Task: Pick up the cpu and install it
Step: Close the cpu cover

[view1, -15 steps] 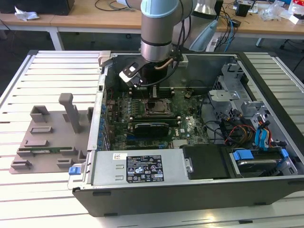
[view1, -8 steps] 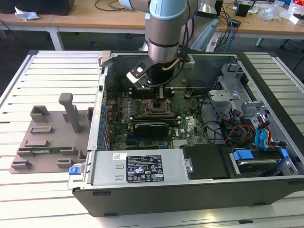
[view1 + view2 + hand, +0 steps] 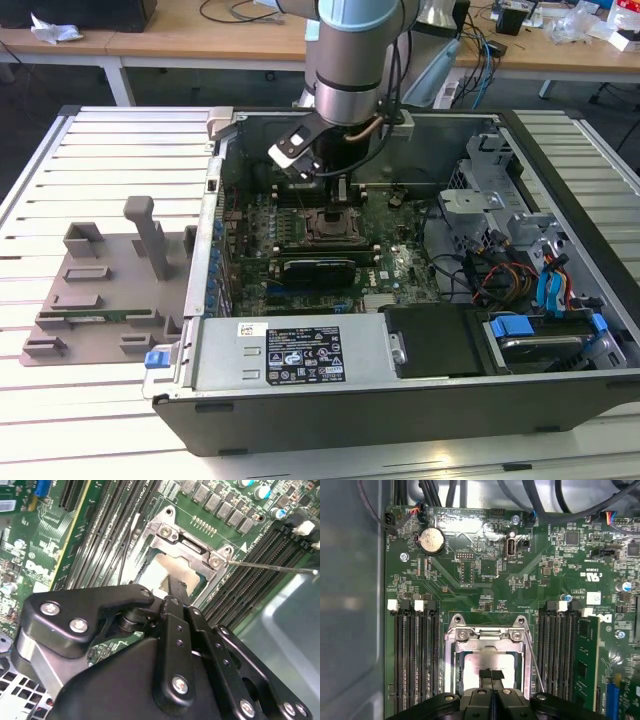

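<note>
The cpu (image 3: 475, 666) (image 3: 156, 566) lies flat in the open socket frame (image 3: 451, 652) (image 3: 192, 544) on the green motherboard, its silver top showing. My gripper (image 3: 491, 673) (image 3: 176, 586) hangs straight over it, its two black fingers pressed together into one narrow tip with nothing between them. Whether the tip touches the chip I cannot tell. In the exterior view the gripper (image 3: 333, 188) reaches down into the open computer case (image 3: 400, 400), just above the socket (image 3: 328, 226).
Memory slots (image 3: 415, 655) flank the socket on both sides. A thin wire lever (image 3: 272, 568) sticks out beside the socket. A long black card (image 3: 318, 268) sits in front of it. Drive bays and cables (image 3: 520, 270) fill the case's right. A grey fixture tray (image 3: 100, 290) lies left of the case.
</note>
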Controlling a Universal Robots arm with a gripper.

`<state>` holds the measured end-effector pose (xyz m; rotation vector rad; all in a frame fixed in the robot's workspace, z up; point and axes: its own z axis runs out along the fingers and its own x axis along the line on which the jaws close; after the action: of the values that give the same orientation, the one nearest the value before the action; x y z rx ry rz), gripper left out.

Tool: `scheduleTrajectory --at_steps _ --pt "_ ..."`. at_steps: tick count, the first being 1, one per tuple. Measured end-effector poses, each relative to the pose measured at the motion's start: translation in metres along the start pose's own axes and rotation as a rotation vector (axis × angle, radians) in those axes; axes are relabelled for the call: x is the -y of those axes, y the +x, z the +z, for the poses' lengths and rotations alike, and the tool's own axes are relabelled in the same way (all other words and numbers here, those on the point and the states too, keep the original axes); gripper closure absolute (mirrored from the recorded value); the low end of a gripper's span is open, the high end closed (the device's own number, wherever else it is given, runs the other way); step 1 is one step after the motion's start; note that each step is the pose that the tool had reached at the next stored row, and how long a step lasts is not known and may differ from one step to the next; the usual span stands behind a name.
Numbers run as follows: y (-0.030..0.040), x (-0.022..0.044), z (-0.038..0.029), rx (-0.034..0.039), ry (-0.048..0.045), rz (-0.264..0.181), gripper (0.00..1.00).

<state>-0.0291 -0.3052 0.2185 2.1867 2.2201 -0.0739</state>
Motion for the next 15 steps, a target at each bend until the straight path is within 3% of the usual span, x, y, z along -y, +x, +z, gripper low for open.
scheduleTrajectory --at_steps 5,7,11,15 --pt "-0.0011 0.0002 -0.0228 0.0000 0.0000 0.000 0.89" --pt "-0.0013 0.0002 -0.0259 -0.0001 0.0000 0.000 0.89" --pt "-0.0020 0.0004 -0.0391 -0.0001 0.0000 0.000 0.89" --pt "-0.0022 0.0005 -0.0441 -0.0001 -0.0001 0.000 0.89"
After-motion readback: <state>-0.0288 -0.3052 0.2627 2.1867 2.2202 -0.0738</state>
